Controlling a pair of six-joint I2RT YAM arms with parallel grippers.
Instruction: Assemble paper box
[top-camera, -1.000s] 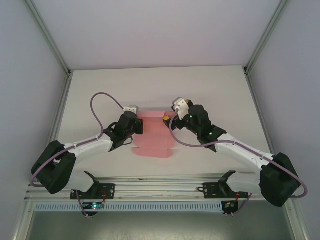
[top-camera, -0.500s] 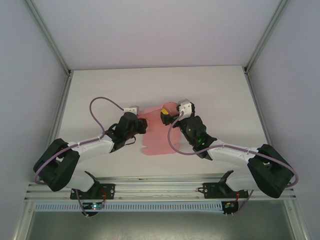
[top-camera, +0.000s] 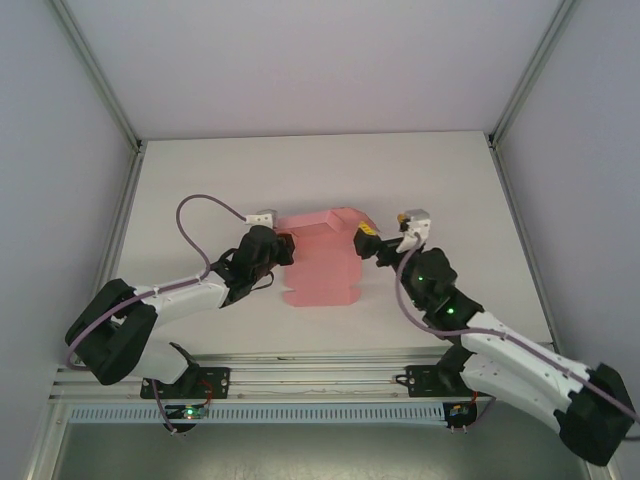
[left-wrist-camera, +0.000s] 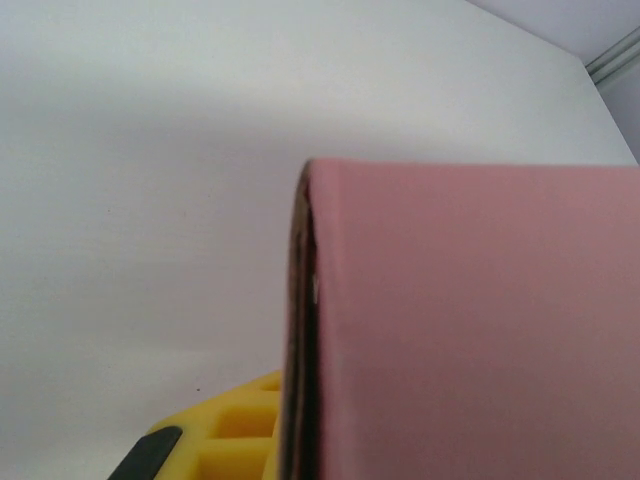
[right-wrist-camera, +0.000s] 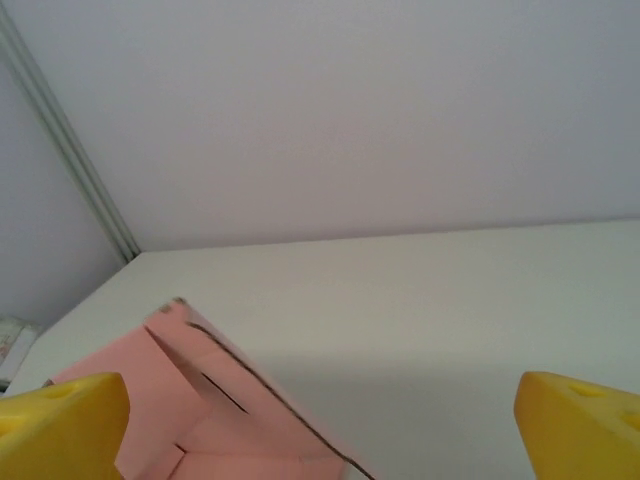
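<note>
The pink paper box (top-camera: 320, 265) is a partly folded sheet in the middle of the white table (top-camera: 200, 180), its far panel lifted. My left gripper (top-camera: 285, 250) is shut on its left edge. In the left wrist view the pink sheet (left-wrist-camera: 470, 330) stands edge-on beside one yellow finger (left-wrist-camera: 225, 435). My right gripper (top-camera: 372, 243) hovers open just off the sheet's right side. From the right wrist, the box (right-wrist-camera: 190, 420) lies at the lower left, its folded corner beside the left yellow fingertip (right-wrist-camera: 60, 420). Nothing sits between those right fingers.
Grey enclosure walls and metal frame posts (top-camera: 100, 80) border the table on three sides. A rail (top-camera: 320, 375) runs along the near edge by the arm bases. Purple cables (top-camera: 205, 215) loop over both arms.
The right arm has swung right, drawing its gripper off the sheet to its right edge. The sheet's far part now stands lifted. The left gripper kept its grip and shifted slightly right.
</note>
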